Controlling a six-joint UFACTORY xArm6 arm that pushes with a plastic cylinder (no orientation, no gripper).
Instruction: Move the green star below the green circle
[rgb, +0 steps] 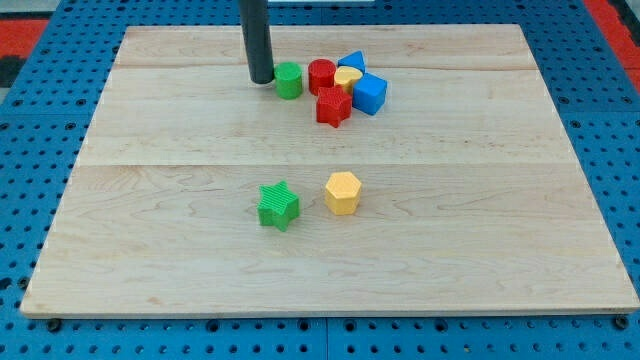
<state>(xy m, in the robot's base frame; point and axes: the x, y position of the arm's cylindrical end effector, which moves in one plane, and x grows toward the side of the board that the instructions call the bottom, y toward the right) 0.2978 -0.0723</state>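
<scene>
Fingers: none on this rod, so no spread or pinch to record; my tip (261, 80) rests on the table (150, 230) just left of the green circle (289, 80). Green star (279, 206) lies well below the green circle, toward the view's bottom, just left of the yellow hexagon (343, 193).

Bright, even overhead light flooding table (500, 250); pale wood showing no glare or hot spots. Shadows lying soft and short, hugging bases: faint one sitting under green star (279, 206), another under yellow block (342, 192). Rod casting barely any shadow around my tip (261, 80). Focus holding sharp across centre, grain lines reading clearly. Corners softening slightly; table edges slanting inward toward view's top.
</scene>
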